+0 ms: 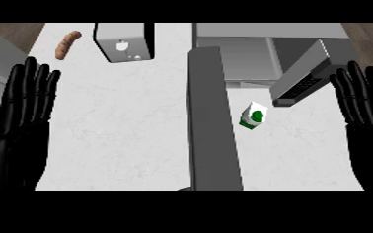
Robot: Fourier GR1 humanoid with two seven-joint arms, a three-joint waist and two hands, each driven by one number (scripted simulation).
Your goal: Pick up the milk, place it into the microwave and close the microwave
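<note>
Milk untouched on the bench, both hands resting open at the frame's edges.

Milk carton, white with a green mark, stood right of centre on the pale bench, just below the microwave at upper right, whose open door swung out down the middle of the frame. Left hand rested at the left edge and right hand at the right edge, fingers straight and up, holding nothing, both well apart from the carton. A sausage and a toaster sat at upper left, clear of the job. By my reading the picking-up step had not begun; the next move called for the nearer right hand to reach in toward the carton and curl round it, minding the door just left of it.
</note>
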